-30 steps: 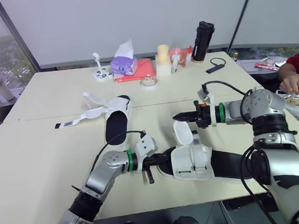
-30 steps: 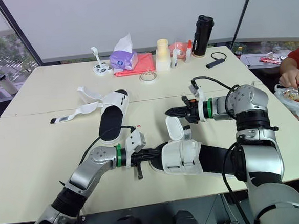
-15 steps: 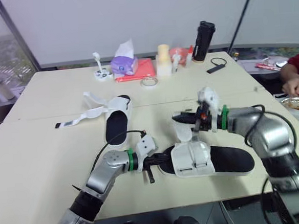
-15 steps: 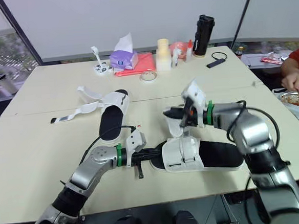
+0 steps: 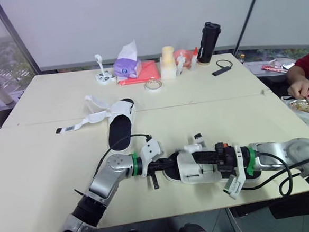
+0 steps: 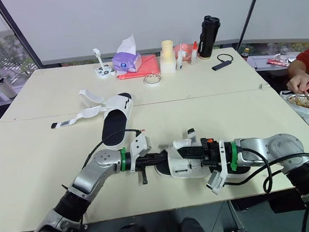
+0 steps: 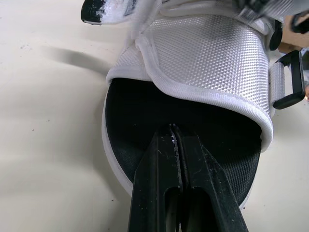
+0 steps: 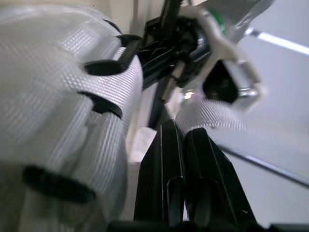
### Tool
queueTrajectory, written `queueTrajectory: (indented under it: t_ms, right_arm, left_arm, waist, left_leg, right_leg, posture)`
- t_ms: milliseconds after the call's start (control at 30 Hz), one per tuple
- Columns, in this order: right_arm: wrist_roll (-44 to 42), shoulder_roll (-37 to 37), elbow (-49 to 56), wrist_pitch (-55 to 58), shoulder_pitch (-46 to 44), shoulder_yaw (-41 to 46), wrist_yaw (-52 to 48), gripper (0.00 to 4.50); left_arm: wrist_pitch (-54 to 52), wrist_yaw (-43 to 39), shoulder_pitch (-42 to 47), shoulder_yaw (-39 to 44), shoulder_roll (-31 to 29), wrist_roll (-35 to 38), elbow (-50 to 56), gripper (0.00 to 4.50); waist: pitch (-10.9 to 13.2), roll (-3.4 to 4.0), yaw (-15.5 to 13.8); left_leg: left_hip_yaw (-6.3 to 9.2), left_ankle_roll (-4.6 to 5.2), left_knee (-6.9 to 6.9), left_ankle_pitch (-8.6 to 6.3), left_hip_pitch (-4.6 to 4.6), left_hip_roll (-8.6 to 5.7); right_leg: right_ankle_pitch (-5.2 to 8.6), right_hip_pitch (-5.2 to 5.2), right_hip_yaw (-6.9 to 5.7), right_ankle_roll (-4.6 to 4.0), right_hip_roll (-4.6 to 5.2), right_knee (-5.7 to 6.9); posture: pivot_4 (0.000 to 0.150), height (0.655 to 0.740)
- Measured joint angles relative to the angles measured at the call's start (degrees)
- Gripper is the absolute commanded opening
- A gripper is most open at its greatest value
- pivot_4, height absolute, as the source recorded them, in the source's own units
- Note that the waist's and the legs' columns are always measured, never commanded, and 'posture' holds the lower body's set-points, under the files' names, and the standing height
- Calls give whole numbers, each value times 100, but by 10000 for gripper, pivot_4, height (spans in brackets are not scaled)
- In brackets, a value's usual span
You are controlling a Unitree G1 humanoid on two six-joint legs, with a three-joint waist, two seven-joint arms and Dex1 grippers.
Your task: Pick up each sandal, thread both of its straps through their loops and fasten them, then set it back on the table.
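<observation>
Swinging right fingers (image 8: 164,183) over near sandal (image 5: 194,171), pinched on strap (image 8: 212,116) | left fingers (image 7: 159,183) closed at toe, unmoved

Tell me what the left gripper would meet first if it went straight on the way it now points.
Probably the white woven strap band of the near black-soled sandal: the left gripper, shut, points straight at it from close by.

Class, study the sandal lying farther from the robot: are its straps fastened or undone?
Undone. The far sandal lies on the table with its white straps splayed out loose beside it, one trailing flat across the tabletop.
</observation>
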State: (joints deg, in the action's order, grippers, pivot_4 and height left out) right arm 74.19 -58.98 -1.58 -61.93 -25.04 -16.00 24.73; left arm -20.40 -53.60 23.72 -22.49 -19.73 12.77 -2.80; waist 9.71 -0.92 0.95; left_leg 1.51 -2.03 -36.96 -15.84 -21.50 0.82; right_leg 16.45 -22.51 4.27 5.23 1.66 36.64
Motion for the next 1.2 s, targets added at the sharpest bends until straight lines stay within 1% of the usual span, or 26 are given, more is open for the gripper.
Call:
queueTrajectory:
  t_ms: [67,167,200,233,400,567,667,733,767,833,867,900,933,967,1000,1033,1100,1133,1167,1200]
  right_arm:
    - [174,-23,-130,70,-114,-51,346,160]
    - [134,-5,-299,190,-206,-58,489,160]
    - [70,0,-327,220,-209,-58,491,6010]
    - [-85,6,-340,256,-210,-54,477,9401]
    - [-569,7,-482,461,-184,5,274,33457]
    - [-829,-35,-642,960,-61,316,66,33457]
    - [-1201,-108,-788,1346,254,602,-179,33457]
    - [-1665,-268,-938,1580,691,903,-474,33457]
    - [-2000,-447,-976,1659,1077,1140,-685,33457]
    - [-2582,-701,-992,1779,1607,1533,-1089,33457]
    - [-2910,-709,-969,1862,1778,1721,-1295,33457]
    - [-3298,-708,-922,1946,1919,1866,-1537,33457]
    - [-3985,-681,-827,2137,2069,1979,-1979,33457]
    - [-4745,-605,-695,2431,2182,2043,-2473,33457]
    - [-5811,-440,-415,3040,2314,2112,-3142,33457]
    - [-7029,-216,-61,3861,2426,2194,-3808,33457]
    - [-9095,-49,635,5480,2511,2255,-4752,33457]
    - [-10226,-52,1061,6486,2493,2374,-5079,33457]
    - [-11053,-69,1358,7231,2441,2512,-5235,33457]
    - [-12159,-217,1705,8162,2412,2714,-5389,33457]
  left_arm:
    - [0,-22,12,0,0,0,-15,0]
    - [0,-35,30,1,0,0,-24,0]
    - [0,-38,29,2,1,2,-24,0]
    - [0,-45,21,6,0,2,-24,0]
    - [-9,-45,-18,35,0,2,-23,0]
    - [-49,-47,-28,64,6,30,-9,0]
    - [-64,-43,-16,72,36,32,-16,0]
    - [-120,-47,3,81,92,51,-35,0]
    - [-165,-59,1,95,121,76,-36,0]
    - [-193,-119,-34,145,89,139,-51,0]
    - [-202,-132,-27,159,70,141,-64,0]
    - [-204,-133,-15,163,75,141,-92,0]
    - [-204,-133,4,162,89,140,-129,0]
    - [-203,-132,20,161,100,140,-159,0]
    - [-199,-133,28,160,112,139,-177,0]
    - [-189,-144,44,157,125,139,-211,0]
    - [-177,-158,75,137,148,139,-260,0]
    - [-175,-159,86,130,160,139,-275,0]
    - [-174,-161,93,122,164,139,-281,0]
    - [-169,-162,106,109,183,138,-291,0]
  waist:
    - [0,0,3]
    - [0,0,6]
    - [0,0,5]
    - [0,0,8]
    - [0,-1,25]
    - [0,0,24]
    - [0,-1,16]
    - [0,0,-11]
    - [0,0,-30]
    - [-1,2,12]
    - [-1,1,36]
    - [-1,2,44]
    - [-1,1,41]
    - [1,-3,44]
    - [3,-8,38]
    - [7,-16,31]
    - [5,-4,18]
    - [8,5,12]
    - [5,10,3]
    - [4,12,-14]
  left_leg:
    - [-1,1,0,0,0,0]
    - [-1,3,0,-1,0,0]
    - [-1,4,0,-1,0,0]
    - [-1,6,0,-3,1,1]
    - [0,7,-3,-3,8,2]
    - [0,8,-3,-3,8,2]
    - [0,8,-4,-3,8,2]
    - [0,9,-4,-4,5,1]
    - [-2,16,-4,-7,3,-1]
    - [-6,32,-4,-17,10,0]
    - [-7,36,-5,-19,15,2]
    - [-7,36,-5,-19,17,2]
    - [-6,36,-7,-19,19,2]
    - [-3,36,-12,-19,23,3]
    - [4,36,-13,-19,23,5]
    - [13,36,-17,-19,22,10]
    - [16,37,-17,-20,21,14]
    - [17,37,-18,-20,19,16]
    - [19,37,-18,-20,19,16]
    - [26,37,-19,-20,19,17]
  right_leg:
    - [0,1,1,0,0,0]
    - [0,2,2,0,-1,0]
    - [0,4,1,0,-1,0]
    - [0,5,2,0,-1,0]
    - [0,12,2,1,-2,4]
    - [-1,11,2,1,-4,8]
    - [-1,13,2,2,-4,7]
    - [-1,13,2,2,-1,6]
    - [0,14,1,3,-1,6]
    - [-1,18,7,4,-4,4]
    - [-1,21,15,4,-10,4]
    - [-1,22,15,4,-10,5]
    - [-1,26,15,4,-11,6]
    - [-1,35,14,5,-13,6]
    - [-1,41,12,5,-13,5]
    - [-2,52,11,6,-15,3]
    - [-2,68,2,7,-8,1]
    - [-3,67,0,8,-2,0]
    - [-2,67,-1,7,-1,0]
    - [-2,62,-2,6,2,-1]
  posture:
    - [1500,7400]
    - [1500,7400]
    - [1500,7400]
    - [1500,7400]
    - [1500,7400]
    - [1500,7400]
    - [1500,7400]
    - [1500,7400]
    - [1500,7400]
    - [1500,7400]
    - [1500,7400]
    - [1500,7400]
    - [1500,7400]
    - [1500,7400]
    - [1500,7400]
    - [1500,7400]
    - [1500,7400]
    - [1500,7400]
    - [1500,7400]
    - [1500,7400]
